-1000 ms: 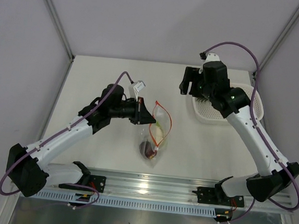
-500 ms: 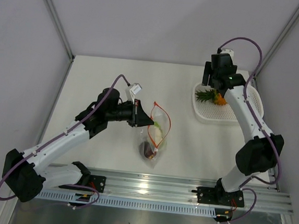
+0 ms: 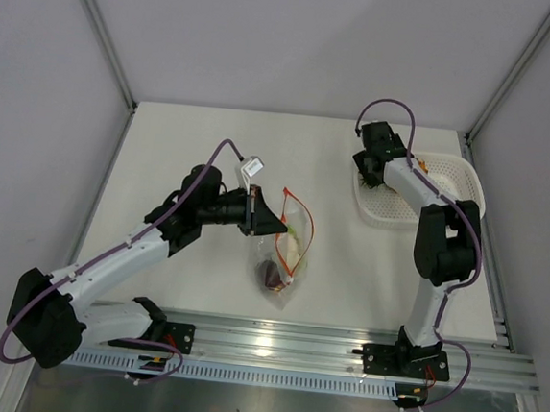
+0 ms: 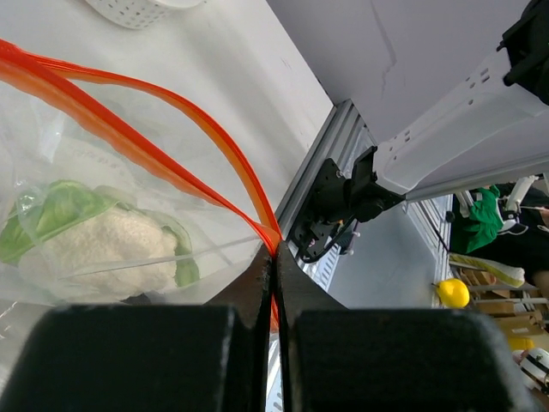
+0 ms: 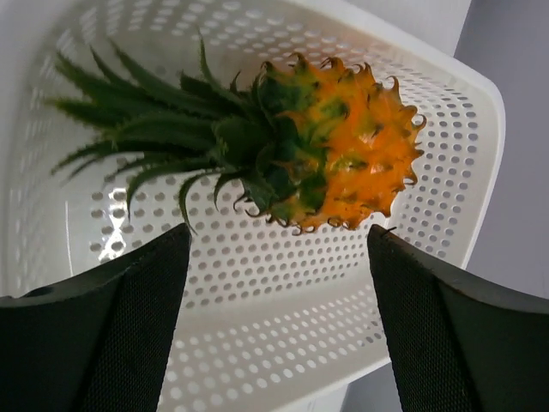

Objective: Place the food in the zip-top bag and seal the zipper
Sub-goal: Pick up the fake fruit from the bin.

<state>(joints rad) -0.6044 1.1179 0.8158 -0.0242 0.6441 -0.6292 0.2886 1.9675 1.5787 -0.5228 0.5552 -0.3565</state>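
Observation:
The clear zip-top bag (image 3: 286,250) lies mid-table with its mouth gaping. Its red-orange zipper (image 3: 305,218) shows as two separated strips (image 4: 120,137). Inside are a white and pale-green vegetable piece (image 4: 103,249) and a dark red round fruit (image 3: 271,273). My left gripper (image 4: 274,257) is shut on the zipper's corner, seen from above at the bag's left side (image 3: 275,223). The orange pineapple (image 5: 343,163) with its green crown lies in the white basket (image 5: 283,343). My right gripper (image 5: 279,230) is open just short of it, one finger (image 5: 94,335) on each side and touching nothing.
The white perforated basket (image 3: 456,174) stands at the back right, near the right wall, with my right gripper (image 3: 370,171) over its left part. A metal rail (image 3: 272,346) runs along the table's near edge. Grey walls close the table in on both sides.
The right arm swung from above the basket down to its left part, and its jaws opened wider around the pineapple. The left gripper kept its hold on the bag.

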